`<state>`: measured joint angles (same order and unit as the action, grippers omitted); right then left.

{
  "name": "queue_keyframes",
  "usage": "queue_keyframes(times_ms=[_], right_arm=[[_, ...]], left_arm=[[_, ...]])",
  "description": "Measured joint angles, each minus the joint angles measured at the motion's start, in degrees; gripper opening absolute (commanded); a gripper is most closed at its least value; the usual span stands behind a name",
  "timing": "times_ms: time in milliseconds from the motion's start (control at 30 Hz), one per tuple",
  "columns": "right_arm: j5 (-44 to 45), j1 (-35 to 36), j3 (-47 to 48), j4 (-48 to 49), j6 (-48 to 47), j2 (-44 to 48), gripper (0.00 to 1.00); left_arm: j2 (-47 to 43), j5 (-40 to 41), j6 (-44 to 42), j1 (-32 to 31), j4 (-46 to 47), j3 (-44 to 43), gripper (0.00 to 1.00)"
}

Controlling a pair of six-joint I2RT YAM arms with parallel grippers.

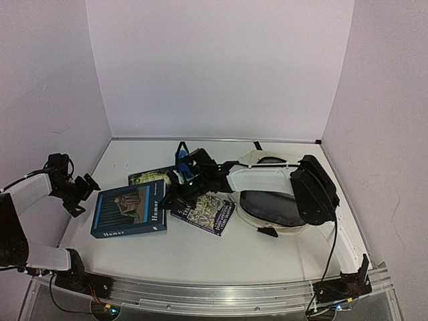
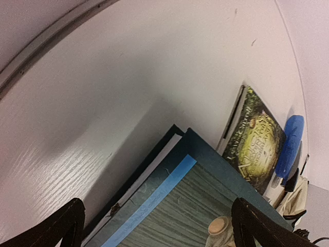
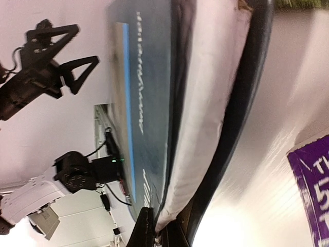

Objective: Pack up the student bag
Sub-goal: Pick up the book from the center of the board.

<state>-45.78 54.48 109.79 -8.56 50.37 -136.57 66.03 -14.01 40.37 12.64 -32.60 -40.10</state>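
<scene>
Where the blue book lies tilted at the near left, its right edge is clamped by the right gripper, while the left gripper is held spread wide beside it. Farther right, the bag is laid with its mouth gaping, nearest the right arm.

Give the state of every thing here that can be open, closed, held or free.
student bag: open, dark lining showing
Humor book: closed, pinched at one edge
green book: closed, free
purple book: closed, free
left gripper: open, empty
right gripper: shut on the Humor book's edge
</scene>
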Motion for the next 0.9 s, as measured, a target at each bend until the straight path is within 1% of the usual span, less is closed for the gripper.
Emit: queue_keyframes(times_ms=[200,400,500,700,900], right_arm=[[-1.9,-2.3,-2.5,0.1,-2.2,6.2,0.0],[-4.6,-6.5,-9.3,0.4,-4.8,11.3,0.0],[-6.0,-9.9,-14.1,0.2,-6.4,13.3,0.0],[-9.4,-16.6,-24.2,-0.6,-11.3,16.8,0.0],[-12.1,-17.9,-25.9,-1.4,-14.5,20.0,0.0]], left_arm=[[-2.0,-0.9,-1.0,0.0,-1.9,-4.9,1.0],[-2.1,-6.6,-1.2,-0.6,-1.1,-5.5,1.0],[-2.4,-9.7,-1.3,-3.5,1.3,-4.7,1.0],[-2.6,-15.3,-1.1,-12.7,9.0,-0.9,1.0],[-1.5,-19.9,1.6,-17.6,18.7,4.4,1.0]])
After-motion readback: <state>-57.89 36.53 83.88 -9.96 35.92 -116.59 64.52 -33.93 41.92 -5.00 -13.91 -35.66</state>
